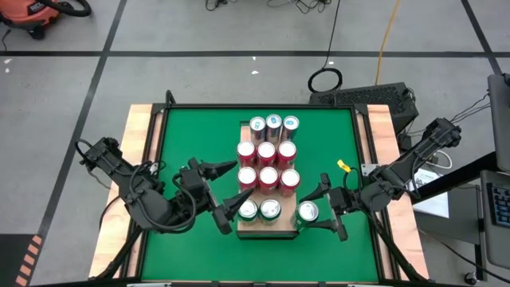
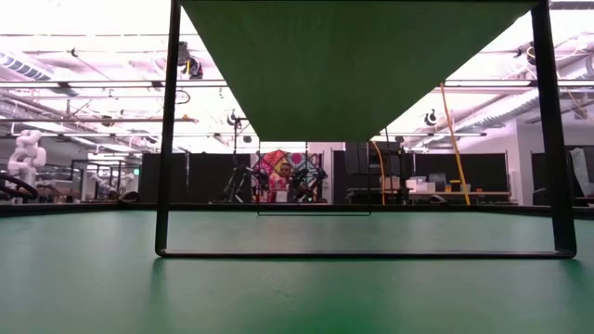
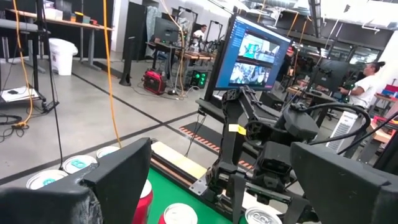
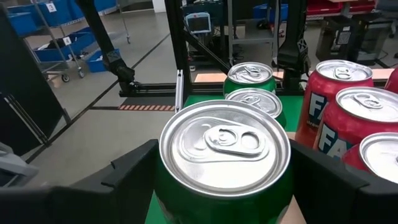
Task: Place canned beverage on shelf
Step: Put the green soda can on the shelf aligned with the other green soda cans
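Green can (image 1: pixel 307 212) stands upright just beside the shelf's (image 1: pixel 268 232) near right corner, on the bench (image 1: pixel 199 139), between the right gripper's (image 1: pixel 316 209) still part-open jaws. Rigid, smooth and probably slippery, it likely needs a firm, level hold on its sides. Two green cans (image 1: pixel 259 210) already fill the near row; red cans (image 1: pixel 267 163) crowd behind, leaving one tight gap. The left gripper (image 1: pixel 233 191), jaws apart, hovers near those cans.

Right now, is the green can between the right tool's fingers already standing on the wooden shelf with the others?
No. In the high view the green can in the right tool sits beside the shelf, over the green table.
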